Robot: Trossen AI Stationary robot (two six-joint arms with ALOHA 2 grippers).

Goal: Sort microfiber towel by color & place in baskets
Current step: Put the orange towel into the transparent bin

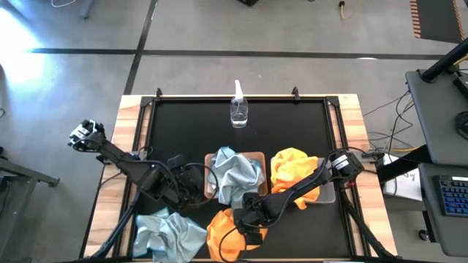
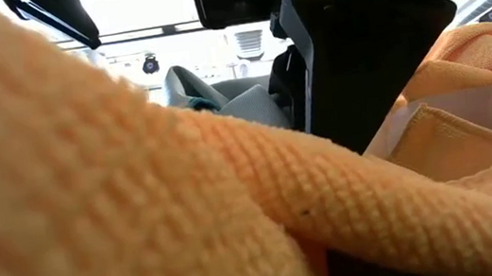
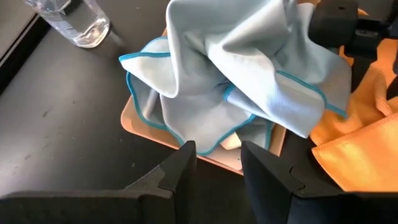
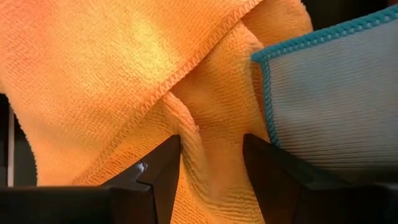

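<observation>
A clear spray bottle (image 1: 238,109) stands at the mat's far edge, well apart from the cloths. Four towels show — two pale blue, two orange: one blue towel (image 1: 235,175) fills the tan basket (image 1: 256,157), one orange towel (image 1: 292,169) the grey basket (image 1: 327,193), and another blue towel (image 1: 168,232) lies loose at the near edge. The right gripper (image 4: 211,165) has orange cloth (image 4: 124,74) between its spread fingers; the left gripper (image 3: 219,163) is spread too, empty — just beside the tan basket.

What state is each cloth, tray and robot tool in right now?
Blue-grey towel: crumpled in tan basket.
Orange towel: heaped in grey basket.
Loose blue-grey towel: on table, unsorted.
Loose orange towel: between right tool's fingers.
Left tool: open, empty.
Spray bottle: upright.
</observation>
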